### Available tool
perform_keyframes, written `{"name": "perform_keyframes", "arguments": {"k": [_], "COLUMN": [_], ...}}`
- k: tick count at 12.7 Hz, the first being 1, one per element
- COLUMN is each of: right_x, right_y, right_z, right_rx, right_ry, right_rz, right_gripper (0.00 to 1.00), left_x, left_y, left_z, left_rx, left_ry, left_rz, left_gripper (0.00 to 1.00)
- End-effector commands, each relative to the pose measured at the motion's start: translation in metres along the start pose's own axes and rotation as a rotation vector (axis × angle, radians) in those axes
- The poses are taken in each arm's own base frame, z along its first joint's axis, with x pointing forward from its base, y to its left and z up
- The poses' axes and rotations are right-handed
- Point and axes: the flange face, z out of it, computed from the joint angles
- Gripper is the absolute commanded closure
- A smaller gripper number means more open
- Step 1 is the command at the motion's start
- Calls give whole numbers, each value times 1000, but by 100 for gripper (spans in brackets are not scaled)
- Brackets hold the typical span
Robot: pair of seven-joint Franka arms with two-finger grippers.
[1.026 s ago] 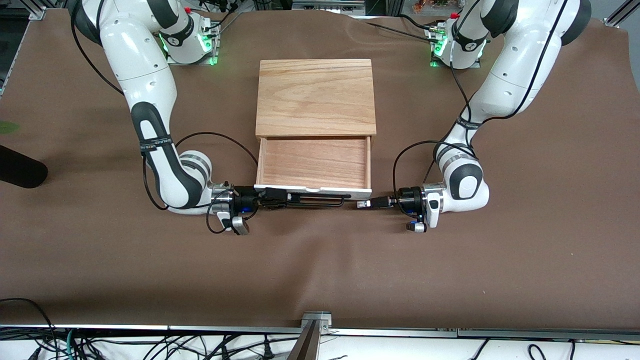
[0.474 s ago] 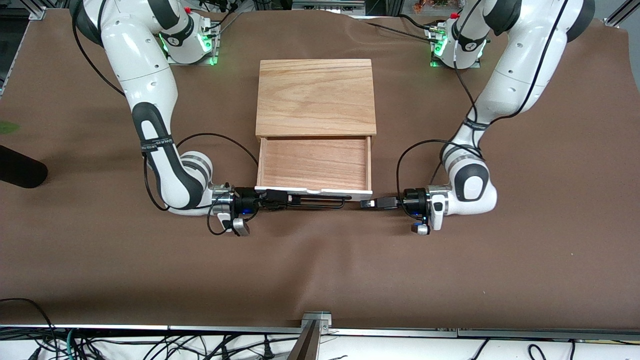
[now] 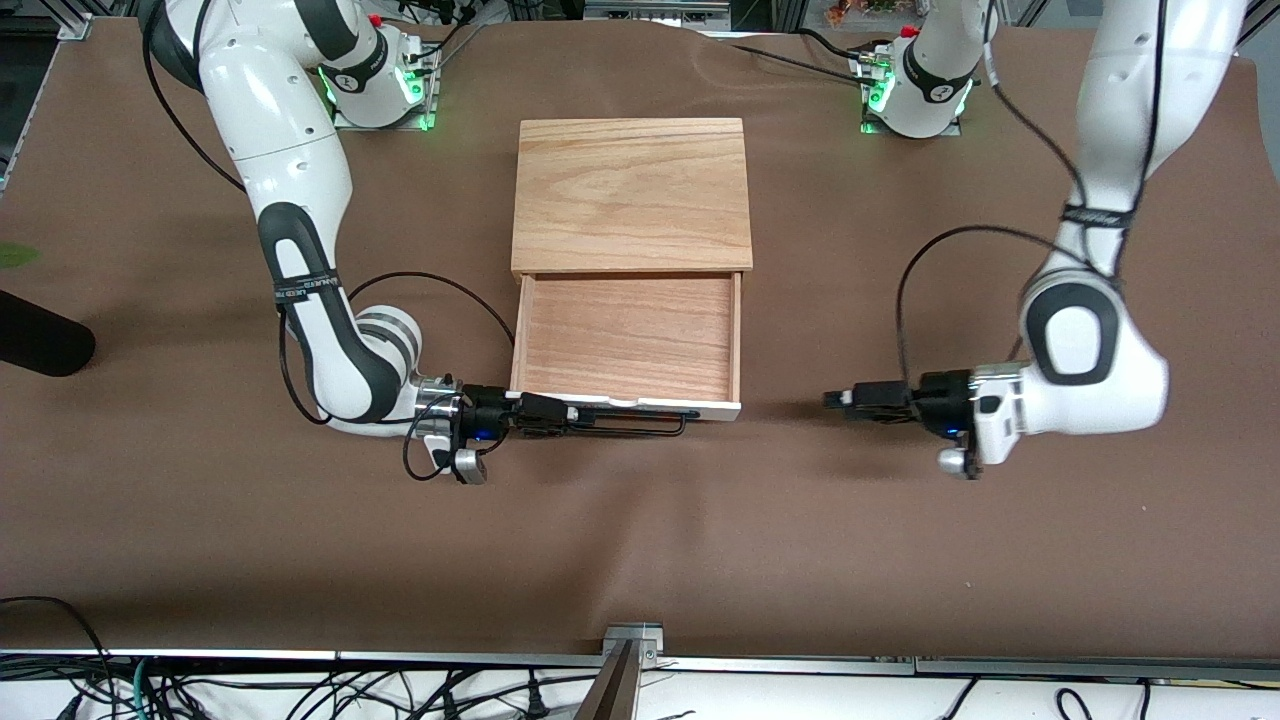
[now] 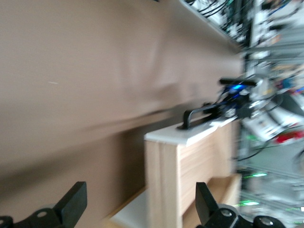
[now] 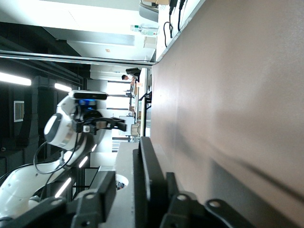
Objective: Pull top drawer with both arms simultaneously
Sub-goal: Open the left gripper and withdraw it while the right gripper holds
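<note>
The top drawer point(image 3: 628, 335) stands pulled out of the cabinet, its white front panel point(image 3: 640, 404) toward the front camera. My right gripper point(image 3: 558, 411) is at the right-arm end of the black wire handle point(image 3: 640, 421). In the right wrist view the handle bar point(image 5: 147, 180) lies between the parted fingers point(image 5: 100, 191) of the right gripper point(image 5: 137, 194), with a gap showing. My left gripper point(image 3: 838, 398) hangs open over bare cloth, well off the drawer toward the left arm's end. The left gripper point(image 4: 139, 206) has wide-spread fingers point(image 4: 72, 205) and looks at the drawer corner point(image 4: 164, 156).
The cabinet's wood-grain top point(image 3: 630, 190) lies between the two green-lit bases point(image 3: 385, 90). A dark object point(image 3: 40, 345) pokes in at the right arm's end of the table. A metal bracket point(image 3: 630, 640) sits at the table edge nearest the front camera.
The left gripper opened, let go of the handle and drew away toward its end of the table. The right gripper's fingers parted on the handle. The drawer front came slightly nearer the camera.
</note>
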Motion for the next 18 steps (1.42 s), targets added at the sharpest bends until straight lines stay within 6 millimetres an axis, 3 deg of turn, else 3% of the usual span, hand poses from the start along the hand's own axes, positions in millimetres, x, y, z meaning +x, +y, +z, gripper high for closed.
{"name": "perform_keyframes", "arguments": {"k": [1,3,4,6,8,11,13,15,18], "right_x": [8,8,6,6,13,35,47,52,55], "right_y": [-5,-3,-3,-2,-11,-57,-99,-136,-177], "right_z": [3,3,7,8,-5,-47,-81,-107,-163], "right_rx": [-5,-48,-50,-59,-156,-337,-483,-604,-787], "right_ry": [15,26,21,25,8,-50,-82,-113,-141], "right_rz": [-4,-11,-12,-13,-70,-40,-50,-68,-66], "right_gripper": [0,0,0,0,0,0,0,0,0], "left_x": [-36,-61,-71,-77,-81,-96,-105,-113,-119], "left_y": [0,-7,-5,11,36,68,83,102,124], "left_z": [-44,-56,-71,-89,-110,-138,-155,-172,-192], "left_rx": [166,237,294,403,491,601,668,709,749], "left_ry": [-4,-39,-55,-77,-72,-74,-81,-92,-100], "left_rz": [43,45,64,124,168,138,145,61,-5], "left_gripper": [0,0,0,0,0,0,0,0,0]}}
